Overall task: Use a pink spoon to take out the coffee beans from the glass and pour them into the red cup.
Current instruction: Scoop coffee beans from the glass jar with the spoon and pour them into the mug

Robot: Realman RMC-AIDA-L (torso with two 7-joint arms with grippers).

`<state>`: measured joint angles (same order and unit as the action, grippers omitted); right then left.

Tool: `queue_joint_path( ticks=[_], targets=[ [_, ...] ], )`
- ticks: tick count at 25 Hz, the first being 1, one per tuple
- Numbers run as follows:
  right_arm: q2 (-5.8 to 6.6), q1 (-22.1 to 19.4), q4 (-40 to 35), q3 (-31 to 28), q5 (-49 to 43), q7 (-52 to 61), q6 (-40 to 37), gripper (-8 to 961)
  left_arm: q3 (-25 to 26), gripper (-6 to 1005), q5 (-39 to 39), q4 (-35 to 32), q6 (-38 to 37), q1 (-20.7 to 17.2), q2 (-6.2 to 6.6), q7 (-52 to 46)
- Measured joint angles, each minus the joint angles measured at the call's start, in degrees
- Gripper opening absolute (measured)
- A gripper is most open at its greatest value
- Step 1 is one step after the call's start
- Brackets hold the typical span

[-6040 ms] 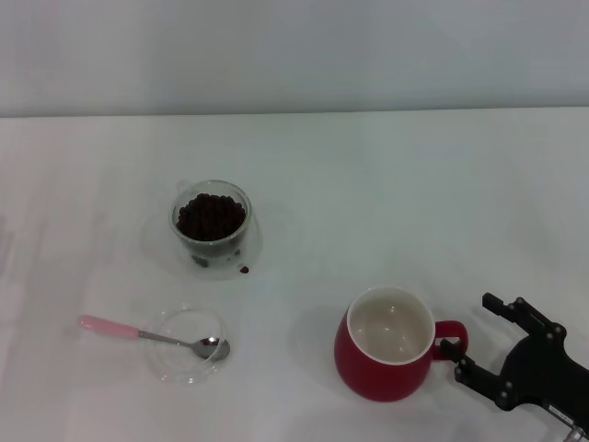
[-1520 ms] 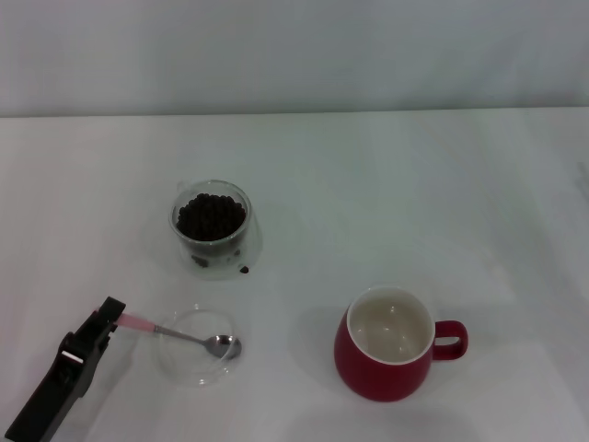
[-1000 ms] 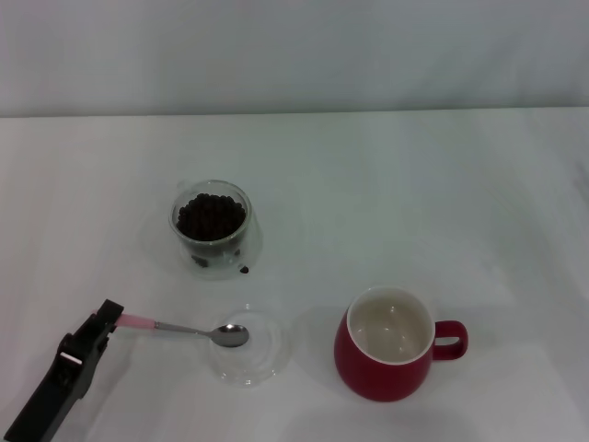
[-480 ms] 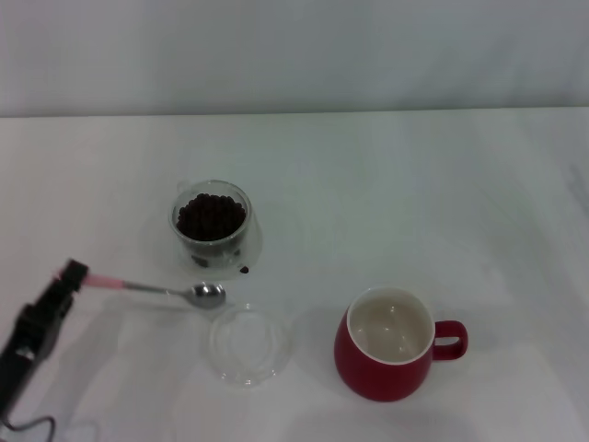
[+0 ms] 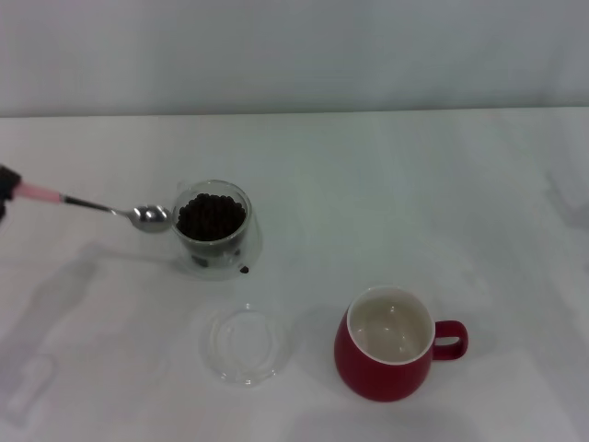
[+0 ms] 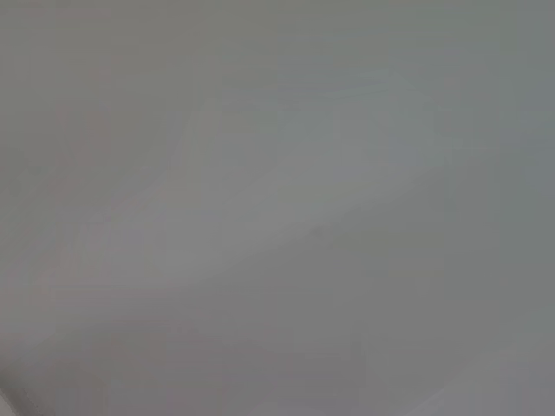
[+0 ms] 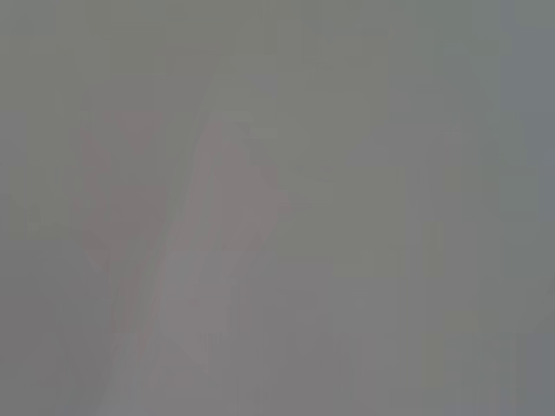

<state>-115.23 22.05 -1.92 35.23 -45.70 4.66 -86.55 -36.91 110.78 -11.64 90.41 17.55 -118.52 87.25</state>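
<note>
The pink spoon (image 5: 87, 204) hangs in the air at the left, its pink handle end in my left gripper (image 5: 4, 191), of which only a dark tip shows at the picture's left edge. The spoon's metal bowl (image 5: 150, 217) looks empty and sits just beside the left rim of the glass (image 5: 212, 241). The glass stands upright, filled with coffee beans (image 5: 211, 215). One loose bean (image 5: 244, 270) lies on the table by its base. The red cup (image 5: 386, 354) stands upright at the front right with nothing inside, handle to the right. My right gripper is out of view.
A shallow clear glass dish (image 5: 246, 344) lies on the white table (image 5: 414, 203) in front of the glass and left of the red cup. The wall runs along the back edge. Both wrist views show only plain grey.
My left gripper has lifted the spoon from the dish and carried it back and left; its bowl now sits at the glass's left rim. Earlier the dish slid right and the right gripper left view.
</note>
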Motion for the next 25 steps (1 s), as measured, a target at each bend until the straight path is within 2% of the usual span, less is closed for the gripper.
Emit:
queue_joint_path(
  ticks=[5,8,14,16,18,25],
  targets=[
    [0.00,0.08,1.13,1.84,0.00,0.03,-2.50,835,-0.12,135,-4.16,-12.79,-6.50,1.65,0.62,-9.75],
    [0.00,0.05,1.96,2.30,0.00,0.17,-4.38,835,-0.12,135,-9.04,-17.54,-12.02,4.25,1.45,-14.69],
    [0.00,0.02,3.23,3.82,0.00,0.33,-6.02,835,-0.10,135,-20.86,-19.24,-17.61,13.49,5.24,-20.52],
    [0.01,-0.03,3.78,4.09,0.00,0.55,-6.23,835,-0.10,135,-24.60,-19.44,-18.62,16.26,5.96,-22.20],
    [0.01,-0.04,4.46,4.19,0.01,0.60,-6.50,835,-0.09,135,-29.20,-19.69,-20.25,19.17,6.39,-24.09],
    [-0.08,-0.36,6.95,4.19,0.01,0.61,-8.11,835,-0.09,135,-38.64,-19.91,-23.98,24.26,6.80,-25.99]
  ],
)
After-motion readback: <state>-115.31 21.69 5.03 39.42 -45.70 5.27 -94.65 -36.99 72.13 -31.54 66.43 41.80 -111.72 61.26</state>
